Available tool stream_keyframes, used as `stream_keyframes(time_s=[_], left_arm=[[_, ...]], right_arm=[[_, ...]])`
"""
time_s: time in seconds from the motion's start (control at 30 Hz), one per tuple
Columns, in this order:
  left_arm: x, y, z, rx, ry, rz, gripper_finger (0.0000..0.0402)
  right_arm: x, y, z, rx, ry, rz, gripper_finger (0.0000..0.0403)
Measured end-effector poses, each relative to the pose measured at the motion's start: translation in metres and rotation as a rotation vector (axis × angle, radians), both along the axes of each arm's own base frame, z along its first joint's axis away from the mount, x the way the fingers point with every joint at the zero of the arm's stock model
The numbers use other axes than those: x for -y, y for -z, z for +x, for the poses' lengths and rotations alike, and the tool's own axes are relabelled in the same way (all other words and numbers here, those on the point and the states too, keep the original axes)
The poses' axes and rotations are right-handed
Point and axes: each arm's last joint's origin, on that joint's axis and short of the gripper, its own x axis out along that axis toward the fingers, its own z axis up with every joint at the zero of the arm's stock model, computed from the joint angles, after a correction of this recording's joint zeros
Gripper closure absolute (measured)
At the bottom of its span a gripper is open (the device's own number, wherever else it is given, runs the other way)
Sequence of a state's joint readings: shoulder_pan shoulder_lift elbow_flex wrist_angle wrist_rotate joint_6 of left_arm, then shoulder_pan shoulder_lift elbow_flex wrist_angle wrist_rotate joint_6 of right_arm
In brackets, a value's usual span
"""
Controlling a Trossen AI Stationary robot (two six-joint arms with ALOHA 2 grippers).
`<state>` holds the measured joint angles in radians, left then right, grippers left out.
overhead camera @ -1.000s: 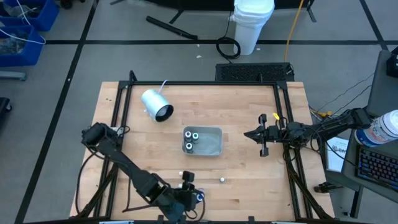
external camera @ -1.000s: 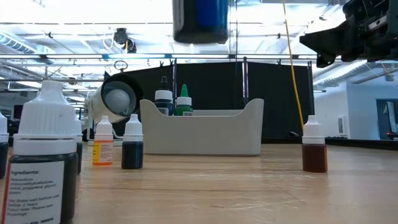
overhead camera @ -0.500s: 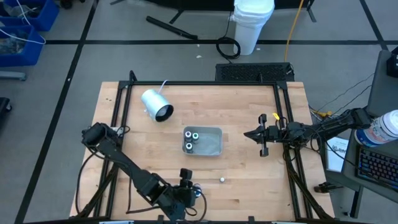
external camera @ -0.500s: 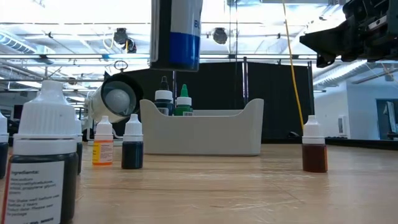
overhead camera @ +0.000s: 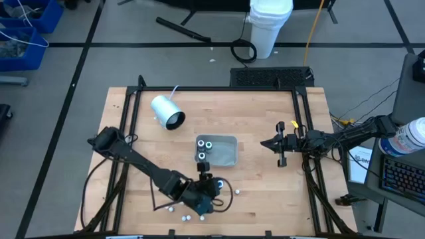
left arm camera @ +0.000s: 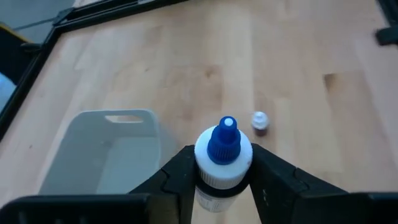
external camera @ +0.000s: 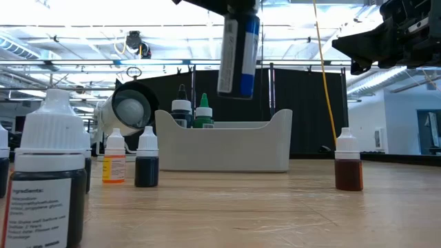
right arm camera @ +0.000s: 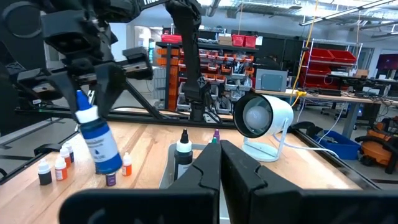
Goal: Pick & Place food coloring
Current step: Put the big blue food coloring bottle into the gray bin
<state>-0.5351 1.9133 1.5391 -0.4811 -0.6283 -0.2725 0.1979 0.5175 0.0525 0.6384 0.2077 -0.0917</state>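
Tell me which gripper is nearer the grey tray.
Left. The left gripper, shut on a blue-capped bottle, is lifted just off the grey tray's near edge. The right gripper waits shut, farther off, out past the tray's right side.

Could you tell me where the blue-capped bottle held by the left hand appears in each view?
High view: bottle at the left hand, just below the tray.
Low view: hanging tilted at top centre, above the tray.
Left wrist view: bottom centre, between the fingers, tray beside it.
Right wrist view: left side, off the table.
Shared landmark: the tray.
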Motion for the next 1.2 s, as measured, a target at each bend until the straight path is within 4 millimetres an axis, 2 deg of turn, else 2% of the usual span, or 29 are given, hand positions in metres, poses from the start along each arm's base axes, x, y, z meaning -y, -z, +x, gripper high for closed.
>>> stream_keyframes(time_s=[0.2, 0.4, 0.6, 0.7, 0.87, 1.07, 1.2], left_arm=[[-0.013, -0.002, 0.005, 0.019, -0.085, -0.045, 0.0274], [-0.021, -0.007, 0.0, 0.035, -0.169, 0.027, 0.0264], [-0.025, -0.025, -0.012, 0.046, -0.173, 0.039, 0.0279], [-0.027, -0.035, -0.021, 0.051, -0.182, 0.057, 0.0267], [-0.03, -0.039, -0.032, 0.046, -0.18, 0.064, 0.0256], [-0.042, -0.042, -0.029, 0.035, -0.172, 0.044, 0.0278], [-0.048, -0.043, -0.022, 0.047, -0.166, 0.002, 0.0268]], right_arm=[[0.0, 0.0, 0.0, 0.0, 0.0, 0.0, 0.0403], [0.0, 0.0, 0.0, 0.0, 0.0, -0.001, 0.0403], [0.0, 0.0, 0.0, 0.0, 0.0, -0.001, 0.0403], [0.0, 0.0, 0.0, 0.0, 0.0, -0.002, 0.0403], [0.0, -0.001, 0.0, 0.006, 0.0, -0.001, 0.0403], [0.0, -0.001, 0.0, 0.007, 0.0, -0.001, 0.0403], [0.0, -0.001, 0.0, 0.012, 0.0, 0.0, 0.0403]])
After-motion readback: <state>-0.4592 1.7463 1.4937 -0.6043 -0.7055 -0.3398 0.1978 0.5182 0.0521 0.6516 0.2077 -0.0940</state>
